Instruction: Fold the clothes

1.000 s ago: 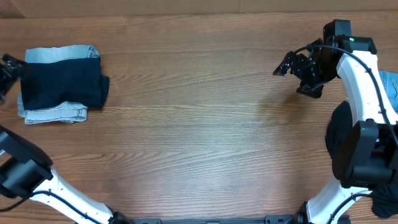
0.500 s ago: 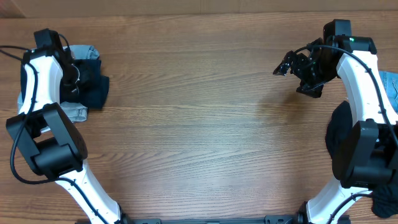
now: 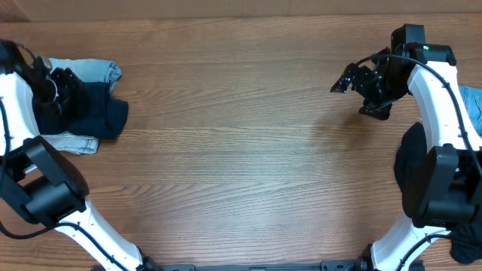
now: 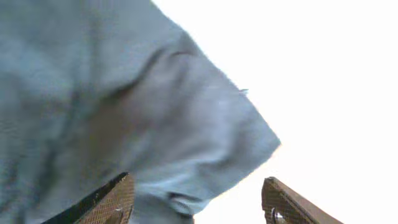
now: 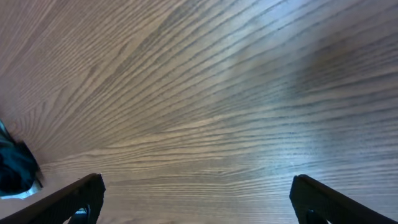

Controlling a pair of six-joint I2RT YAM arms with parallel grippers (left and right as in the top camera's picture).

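Navy cloth sits close against our left fingers point(image 4: 115, 200), which stand apart and clamp nothing, at the folded clothes point(image 3: 75, 139) on the worktop's point(image 3: 241, 150) far left edge. If we close or pull away carelessly, we judge a snagged layer could drag the navy piece point(image 3: 94, 109) askew and undo the stack. Our right fingers point(image 5: 81, 196) stand wide apart over bare wood, well apart from it.

Bare table point(image 3: 241, 158) lies open through the centre; stacked clothes point(image 3: 98, 114) and the left arm point(image 3: 16, 98) block 9 o'clock, the right gripper point(image 3: 358, 94) hangs at 2 o'clock.
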